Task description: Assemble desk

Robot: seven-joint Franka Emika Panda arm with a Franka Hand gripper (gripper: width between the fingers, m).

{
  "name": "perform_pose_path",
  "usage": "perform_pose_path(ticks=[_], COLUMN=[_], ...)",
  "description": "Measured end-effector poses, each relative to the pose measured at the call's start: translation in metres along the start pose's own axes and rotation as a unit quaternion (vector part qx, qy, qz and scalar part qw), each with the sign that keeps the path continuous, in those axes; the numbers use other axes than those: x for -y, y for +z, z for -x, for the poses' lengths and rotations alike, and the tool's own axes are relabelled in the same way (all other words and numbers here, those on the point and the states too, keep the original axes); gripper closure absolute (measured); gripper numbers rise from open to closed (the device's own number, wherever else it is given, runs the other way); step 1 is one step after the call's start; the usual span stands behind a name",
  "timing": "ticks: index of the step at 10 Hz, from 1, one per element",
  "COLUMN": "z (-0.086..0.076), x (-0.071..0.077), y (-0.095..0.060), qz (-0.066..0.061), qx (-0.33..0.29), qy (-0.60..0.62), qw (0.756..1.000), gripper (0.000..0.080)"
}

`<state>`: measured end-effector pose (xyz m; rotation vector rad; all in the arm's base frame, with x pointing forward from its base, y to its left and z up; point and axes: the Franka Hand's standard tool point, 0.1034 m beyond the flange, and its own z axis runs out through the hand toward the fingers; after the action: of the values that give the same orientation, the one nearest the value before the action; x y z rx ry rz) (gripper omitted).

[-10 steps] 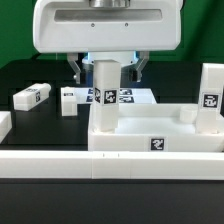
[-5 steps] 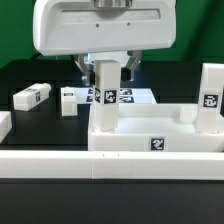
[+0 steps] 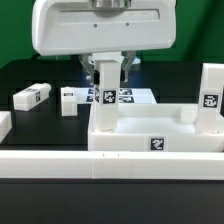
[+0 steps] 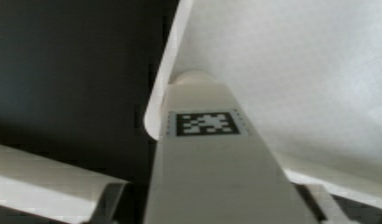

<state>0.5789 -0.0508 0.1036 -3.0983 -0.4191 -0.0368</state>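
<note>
The desk top, a white rimmed tray with a square tag on its front wall, lies in the middle. One white leg stands upright at its corner on the exterior view's left. My gripper is above that corner, with a finger close against each side of the leg's upper end. In the wrist view the tagged leg fills the space between my gripper's fingers, with the desk top beyond it. The contact itself is hard to see.
Two loose legs lie on the black table at the exterior view's left. Another leg stands upright at the desk top's right end. The marker board lies behind. A long low white rail runs along the front.
My gripper's fingers have moved inward from wide apart to close against the upright leg. The leg and the desk top have not moved.
</note>
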Motion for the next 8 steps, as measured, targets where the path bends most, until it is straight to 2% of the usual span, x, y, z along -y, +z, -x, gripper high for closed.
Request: perform_pose_path(ticks=[2,5,8], z=[0.0005,-0.0005,0.0002], x=[-0.0015,-0.0024,-0.0030], y=[0.0002,0.0009,0.0011], qz=[-0.010,-0.009,-0.011], qx=[-0.006,-0.016,-0.015], qy=[0.122,0.274,0.441], qw=[0.992,0.962,0.897], gripper=[0.0511,0.0509,0.0509])
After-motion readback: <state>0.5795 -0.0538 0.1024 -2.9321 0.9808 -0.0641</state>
